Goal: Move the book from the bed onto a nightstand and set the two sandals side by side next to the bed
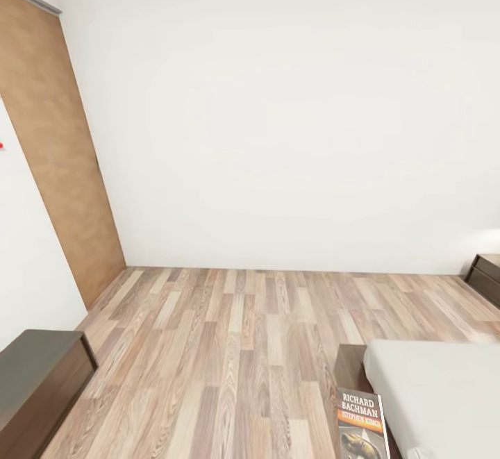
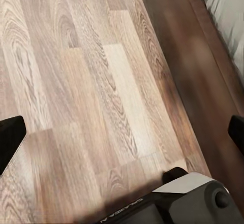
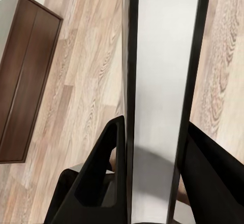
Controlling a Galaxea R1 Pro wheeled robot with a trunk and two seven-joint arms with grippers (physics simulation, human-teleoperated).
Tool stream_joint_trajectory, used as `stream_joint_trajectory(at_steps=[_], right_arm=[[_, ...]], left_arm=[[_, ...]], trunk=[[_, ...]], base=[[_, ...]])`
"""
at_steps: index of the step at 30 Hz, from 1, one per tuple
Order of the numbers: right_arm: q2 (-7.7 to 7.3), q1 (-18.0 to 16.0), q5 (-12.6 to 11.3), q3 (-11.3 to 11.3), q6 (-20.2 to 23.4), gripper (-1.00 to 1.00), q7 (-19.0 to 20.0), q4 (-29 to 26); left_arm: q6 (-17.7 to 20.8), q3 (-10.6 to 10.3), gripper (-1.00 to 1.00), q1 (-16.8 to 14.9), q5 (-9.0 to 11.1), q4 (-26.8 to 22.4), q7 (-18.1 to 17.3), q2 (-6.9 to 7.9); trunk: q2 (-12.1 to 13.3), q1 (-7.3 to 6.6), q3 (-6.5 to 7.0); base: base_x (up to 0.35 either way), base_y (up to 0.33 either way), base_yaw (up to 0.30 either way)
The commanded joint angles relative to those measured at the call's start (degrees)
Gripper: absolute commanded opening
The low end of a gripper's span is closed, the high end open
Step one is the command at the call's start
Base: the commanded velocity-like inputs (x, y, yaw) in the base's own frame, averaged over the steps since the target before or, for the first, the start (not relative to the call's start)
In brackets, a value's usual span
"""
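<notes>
Clamping the book between them, the right jaws were shut on it. In the right wrist view their black fingers pressed both covers, and the book appeared edge-on as a pale strip of pages between two dark lines. From the head camera the book stood upright at about five o'clock, its cover facing the camera. The white author lettering and orange band were readable, but the picture below them was cut off by the frame's edge.

The left jaws stood wide apart and held nothing. Only the tips of their fingers showed at the borders of the left wrist view, above the wood-plank floor.

The bed lay at four o'clock, with one corner of its dark frame and part of the pale mattress in view and the rest cropped.

A long, low dark cabinet sat at eight o'clock, partly cut off. A second dark cabinet peeked in at three o'clock, too cropped to identify.

A brown door stood at ten o'clock. Beside it, a tiny red mark at the edge was unreadable. A bare white wall lay farthest.
</notes>
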Motion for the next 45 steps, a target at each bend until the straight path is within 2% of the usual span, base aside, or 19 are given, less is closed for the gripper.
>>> stream_joint_trajectory(at_steps=[1, 45], right_arm=[[-0.03, -0.07, -0.67, 0.28, 0.09, -1.0, 0.25, 0.0], [-0.01, -0.06, -0.67, 0.28, 0.09, -1.0, 0.22, 0.0]], left_arm=[[-0.34, -0.1, 1.0, -0.05, -0.14, 0.04, 0.0, 0.02], [-0.34, -0.13, 1.0, -0.05, -0.21, 0.04, 0.07, 0.02]], trunk=[[-0.1, 0.06, -0.12], [-0.1, 0.06, -0.12]], base=[[0.332, 0.0, 0.0], [0.332, 0.0, 0.0]])
